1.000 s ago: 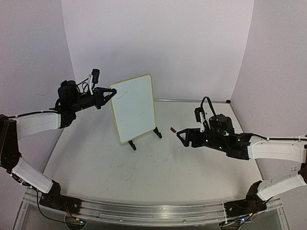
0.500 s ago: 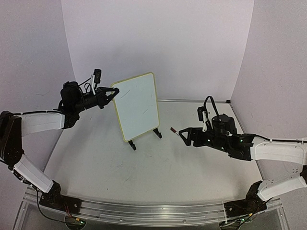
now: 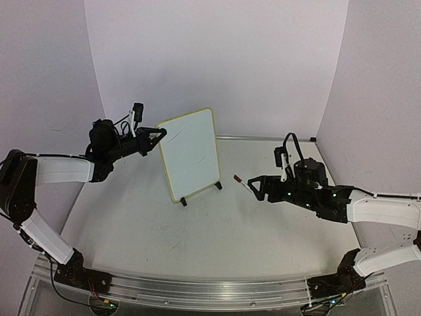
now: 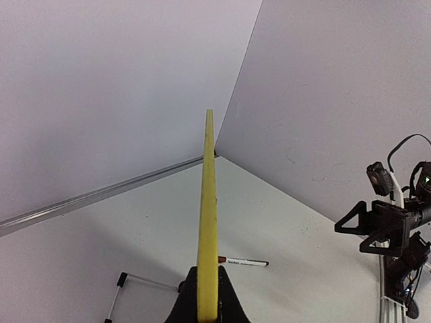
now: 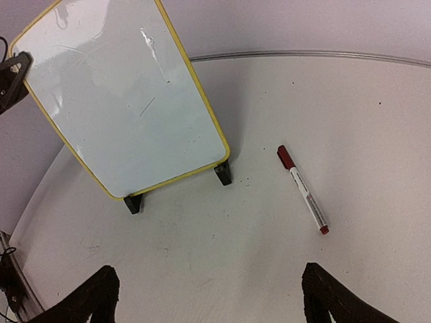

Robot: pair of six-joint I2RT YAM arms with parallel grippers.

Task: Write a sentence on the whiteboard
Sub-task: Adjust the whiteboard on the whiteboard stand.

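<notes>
Gripping the whiteboard (image 3: 192,154) by the upper left part of its pale yellow frame, the left gripper (image 3: 160,135) has its fingers closed on either side of the frame. The left wrist view shows this edge-on, with the thin yellow edge rising straight up from between the dark fingers (image 4: 192,311). The board stands near the back of the table (image 3: 197,243), left of centre, on its small black feet. It leans backward, and its white face is turned toward the right arm. A few thin, faint streaks show on that face. The right gripper (image 3: 253,187) hovers low over the table to the right of the board. Its fingers (image 5: 101,296) are spread wide and hold nothing. A red-capped marker (image 5: 303,190) lies flat on the table between this gripper and the board's right foot, touching neither, its cap end pointing toward the board.
</notes>
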